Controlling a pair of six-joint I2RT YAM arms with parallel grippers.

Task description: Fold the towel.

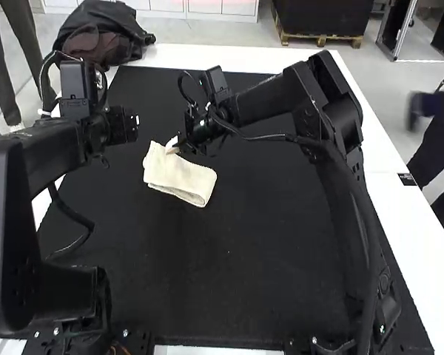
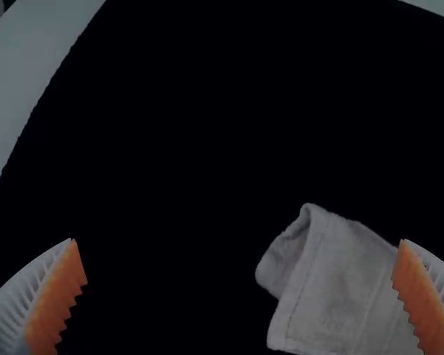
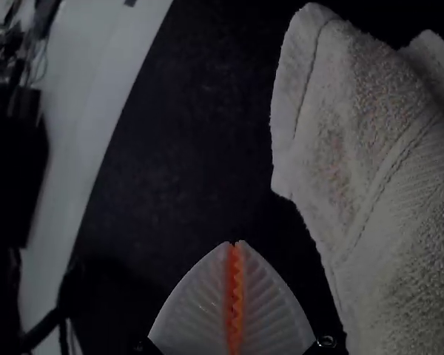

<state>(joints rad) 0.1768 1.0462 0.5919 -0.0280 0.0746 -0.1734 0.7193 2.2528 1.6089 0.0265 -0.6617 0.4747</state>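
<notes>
1. Folded into a narrow, slightly uneven bundle, a pale towel (image 1: 179, 177) lies on the black mat (image 1: 244, 251) covering the surface (image 1: 222, 56), left of center and toward the far edge.
2. The right tool (image 3: 234, 244) has its pads pressed together with nothing pinched between them, close beside the cloth; the left tool (image 2: 238, 241) is spread wide, empty, with the towel near one finger.
3. One end curls into an open loop, and layers show along the side facing the surface's near edge. The step in hand appears to be squaring and flattening the fold.
4. Done well, that calls for light strokes with the closed tip from the crease toward the loose edges, so the layers settle without sliding.
5. Should another fold follow, the open tool would best straddle one end low down and take every layer; a shallow pinch could lift only the top one.
</notes>
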